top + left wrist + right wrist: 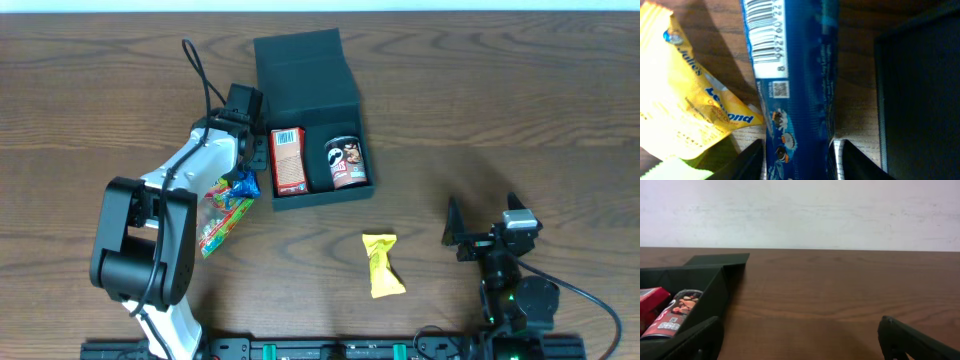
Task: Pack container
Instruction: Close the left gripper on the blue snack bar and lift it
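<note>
1. One container [305, 75], lid open, far centre of the desk [540, 110]; inside it, one red box [289, 160] and one crisp can [346, 163].
2. Loose: two yellow packets [382, 265], one colourful bag [222, 215].
3. Left pincer [246, 172] just left of container, closing on one blue packet [795, 75].
4. Right pincer [482, 218] near right, raised, released.

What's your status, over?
Left gripper closing on blue packet, beside box. Right gripper open, empty. Box open, carton and can inside. Yellow packets loose, nothing blocking.
</note>
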`<state>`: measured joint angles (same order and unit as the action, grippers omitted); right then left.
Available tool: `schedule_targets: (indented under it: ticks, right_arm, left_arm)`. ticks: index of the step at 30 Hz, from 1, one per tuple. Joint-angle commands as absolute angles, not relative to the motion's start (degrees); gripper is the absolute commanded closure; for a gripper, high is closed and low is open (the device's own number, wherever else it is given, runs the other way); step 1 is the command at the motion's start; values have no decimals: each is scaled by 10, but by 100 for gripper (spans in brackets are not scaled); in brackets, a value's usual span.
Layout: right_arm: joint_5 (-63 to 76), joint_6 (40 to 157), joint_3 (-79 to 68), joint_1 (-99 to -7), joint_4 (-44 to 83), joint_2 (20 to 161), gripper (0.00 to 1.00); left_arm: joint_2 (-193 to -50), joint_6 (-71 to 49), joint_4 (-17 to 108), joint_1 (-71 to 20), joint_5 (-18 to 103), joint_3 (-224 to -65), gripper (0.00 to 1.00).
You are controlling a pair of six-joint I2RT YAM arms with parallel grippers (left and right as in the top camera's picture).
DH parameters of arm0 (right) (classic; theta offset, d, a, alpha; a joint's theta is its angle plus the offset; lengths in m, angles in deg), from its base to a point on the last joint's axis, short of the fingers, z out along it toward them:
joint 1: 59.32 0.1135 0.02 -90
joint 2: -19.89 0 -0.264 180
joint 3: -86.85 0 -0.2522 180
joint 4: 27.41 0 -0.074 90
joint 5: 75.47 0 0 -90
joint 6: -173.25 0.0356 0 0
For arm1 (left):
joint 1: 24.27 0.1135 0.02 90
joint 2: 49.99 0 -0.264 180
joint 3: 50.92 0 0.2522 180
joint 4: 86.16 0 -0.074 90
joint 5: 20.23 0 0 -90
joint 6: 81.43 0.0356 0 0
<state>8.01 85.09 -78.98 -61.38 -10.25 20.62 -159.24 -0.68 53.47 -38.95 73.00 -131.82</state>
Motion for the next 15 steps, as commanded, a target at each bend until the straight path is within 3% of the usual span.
schedule_targets:
  ticks: [1,8,15]
  right_arm:
    - [81,845,-791,-622,-100,205,1]
    - [81,845,-791,-622,-100,205,1]
    - [81,845,-791,-622,-100,205,1]
  left_arm:
    - [-1594,-9,540,-390,734,-1314,60]
    - [-1594,-9,546,-390,734,-1314,73]
    - [-1593,-17,546,-390,734,-1316,77]
